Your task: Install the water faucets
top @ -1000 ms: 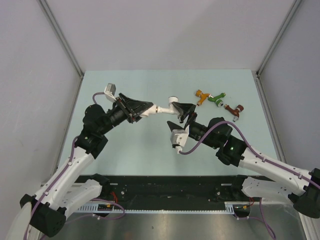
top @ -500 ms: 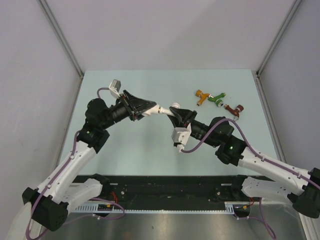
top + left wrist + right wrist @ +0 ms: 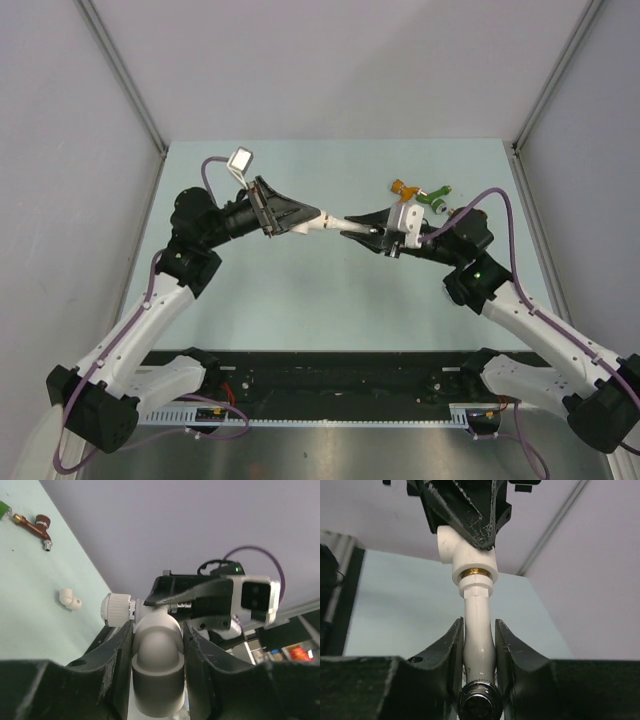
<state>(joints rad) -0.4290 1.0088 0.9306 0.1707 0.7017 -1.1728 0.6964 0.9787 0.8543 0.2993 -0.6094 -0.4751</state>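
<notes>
Over the middle of the pale green table (image 3: 250, 290), from the overhead camera, the left fingers (image 3: 296, 214) and right fingers (image 3: 374, 226) meet nearly tip to tip, both held up off the surface. The left fingers are clamped on a white plastic elbow fitting (image 3: 322, 220). The right fingers are clamped on the white plastic faucet with the silvery spout (image 3: 350, 225), its end against that fitting. Past the right arm, an orange plastic faucet (image 3: 400, 189) and a green plastic faucet (image 3: 433, 197) lie close together on the table.

From the left wrist, the elbow fitting (image 3: 157, 645) sits squeezed between the two black fingers (image 3: 117, 665), with the right fingers (image 3: 190, 597) just beyond it. Down on the table lie a dark red plastic faucet (image 3: 37, 526) and, apart from it, a short stubby white connector (image 3: 69, 600).

From the right wrist, the fingers (image 3: 451, 650) pinch the white faucet's stem (image 3: 479, 620), spout nearest the camera. Its far end sits in the fitting's socket (image 3: 470, 555), a brass ring showing at the joint, and the left fingers (image 3: 465, 505) grip from above.
</notes>
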